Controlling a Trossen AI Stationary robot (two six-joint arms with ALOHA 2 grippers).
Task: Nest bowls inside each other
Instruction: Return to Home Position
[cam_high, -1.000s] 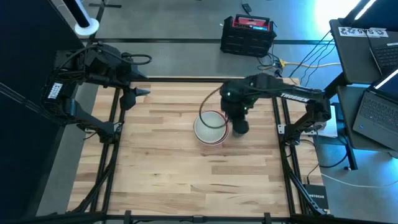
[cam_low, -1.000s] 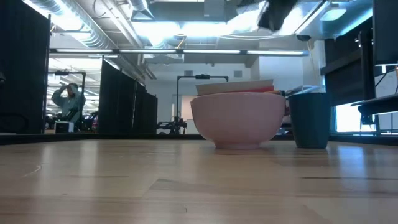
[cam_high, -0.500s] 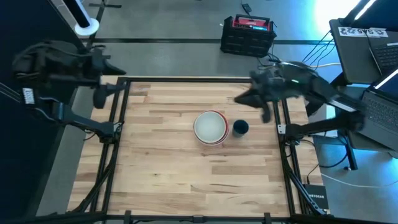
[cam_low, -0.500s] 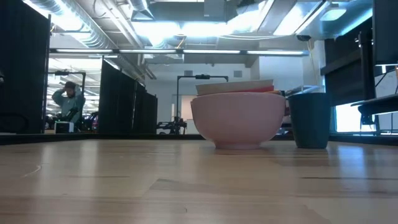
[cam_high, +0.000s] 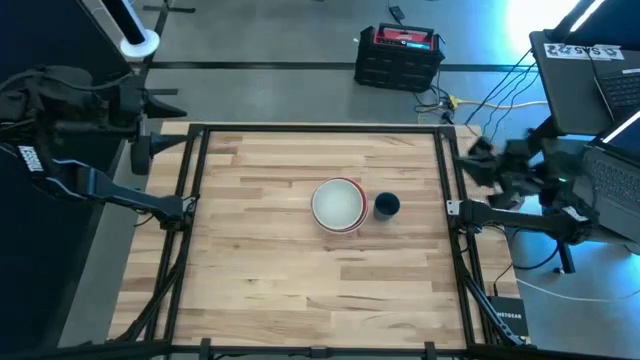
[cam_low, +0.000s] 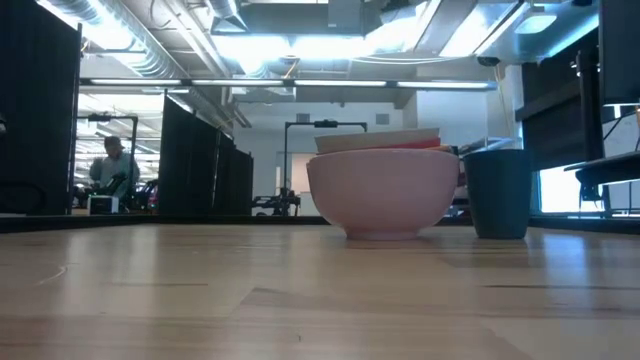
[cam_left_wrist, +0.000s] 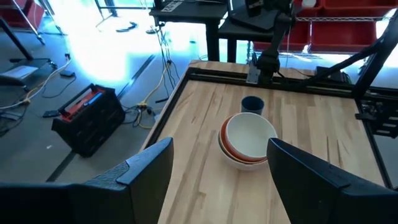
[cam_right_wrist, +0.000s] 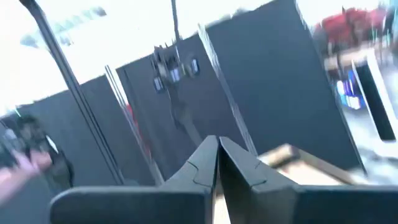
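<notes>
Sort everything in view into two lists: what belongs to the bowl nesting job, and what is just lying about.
Belongs to the job:
the stack of nested bowls on the table; the left gripper, open, and the right gripper, shut, both out at the sides.

Just lying about:
the dark blue cup beside the stack; the red-and-black case on the floor; the laptops.

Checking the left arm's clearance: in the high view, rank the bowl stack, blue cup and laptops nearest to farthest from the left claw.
From the left claw, outside the table's left edge:
1. Bowl stack, table centre.
2. Blue cup, just right of the stack.
3. Laptops, beyond the table's right edge.
</notes>
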